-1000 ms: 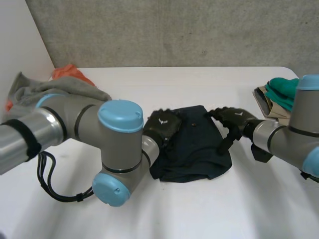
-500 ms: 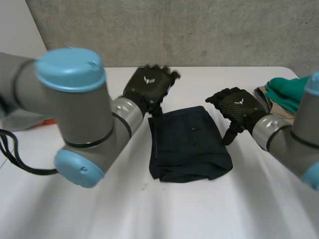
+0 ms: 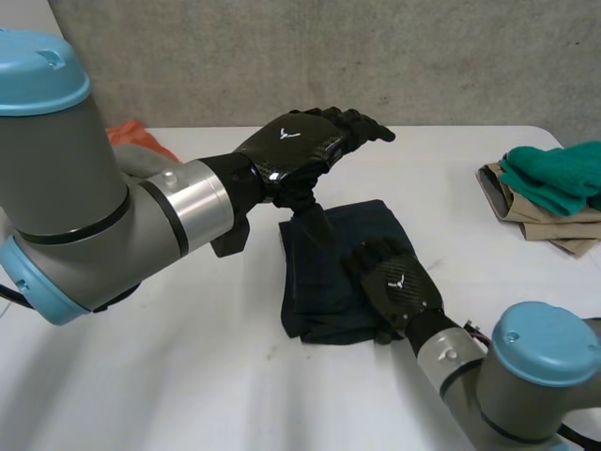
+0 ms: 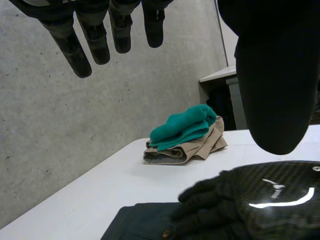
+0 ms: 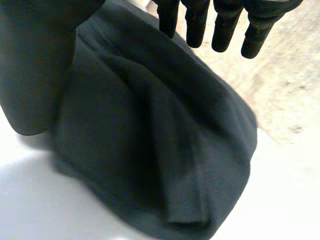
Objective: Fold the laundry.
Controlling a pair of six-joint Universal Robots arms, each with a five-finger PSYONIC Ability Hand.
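Note:
A dark navy folded garment lies flat in the middle of the white table. My left hand hangs in the air above the garment's far edge, open, fingers straight and holding nothing. Its fingers and thumb spread apart in the left wrist view, above my right hand and the garment. My right hand reaches in from the near side over the garment's right front part, open. Its fingers sit straight above the layered cloth, gripping nothing.
A folded pile, teal cloth on beige, sits at the table's right edge; the left wrist view has the same pile. Orange cloth lies at the back left behind my left arm. A grey wall runs behind the table.
My left hand rose from the garment's left edge to the air above its far edge. My right arm swung from the right side to the front, its hand now over the garment.

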